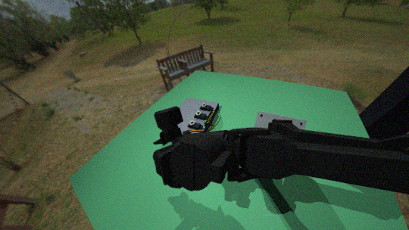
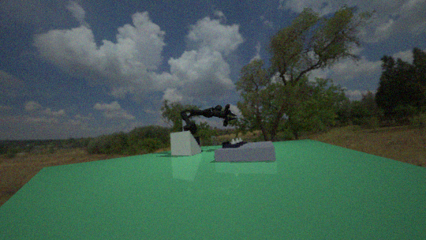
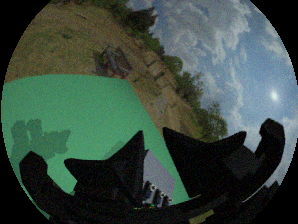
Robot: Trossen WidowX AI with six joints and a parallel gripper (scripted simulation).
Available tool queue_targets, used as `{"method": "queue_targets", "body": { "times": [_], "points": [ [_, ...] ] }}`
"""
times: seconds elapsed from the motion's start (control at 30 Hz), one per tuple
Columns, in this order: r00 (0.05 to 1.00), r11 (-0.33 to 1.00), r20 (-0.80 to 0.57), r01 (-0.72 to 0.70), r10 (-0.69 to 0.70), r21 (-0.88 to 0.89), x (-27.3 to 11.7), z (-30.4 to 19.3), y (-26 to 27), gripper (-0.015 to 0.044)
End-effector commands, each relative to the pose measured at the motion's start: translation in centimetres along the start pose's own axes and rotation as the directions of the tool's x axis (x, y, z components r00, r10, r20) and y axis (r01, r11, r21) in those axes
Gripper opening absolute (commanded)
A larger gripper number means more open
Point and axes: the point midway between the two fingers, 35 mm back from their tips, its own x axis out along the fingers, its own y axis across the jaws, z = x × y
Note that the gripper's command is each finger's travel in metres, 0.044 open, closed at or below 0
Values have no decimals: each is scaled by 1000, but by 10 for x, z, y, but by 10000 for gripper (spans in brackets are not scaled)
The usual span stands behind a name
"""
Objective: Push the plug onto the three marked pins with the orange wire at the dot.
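The grey holder (image 1: 186,107) (image 2: 256,151) (image 3: 158,168) stands on the green table with three small dark servos, the middle one (image 1: 201,115) among them. A row of pins with yellow marks (image 1: 210,116) runs along its edge; the coloured band and dot are too small to tell. An orange wire (image 1: 195,131) curves near the front servo. The plug cannot be made out; the arm covers part of the holder in the top view. My gripper (image 1: 156,147) (image 2: 236,115) (image 3: 152,132) is raised above the table, fingers slightly apart, with nothing between them. The wrist view shows the holder beyond and below the fingers.
A light grey plate with small holes (image 1: 265,118) lies under the arm, right of the holder in the top view. A pale block (image 2: 184,144) stands beneath the arm in the exterior view. The green table (image 1: 125,166) (image 2: 221,201) (image 3: 75,100) bears the arm's shadow.
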Motion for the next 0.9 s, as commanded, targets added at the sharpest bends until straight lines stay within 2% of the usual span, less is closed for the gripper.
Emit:
{"method": "queue_targets", "body": {
  "times": [0.0, 0.43, 0.87],
  "points": [
    [998, 997, -8, 65, -65, 29, 0, -4, -17, 115],
    [957, 950, -19, 289, -288, 115, -10, -11, -74, 115],
    [867, 848, -28, 492, -497, 194, -32, -18, -129, 115]
  ]
}}
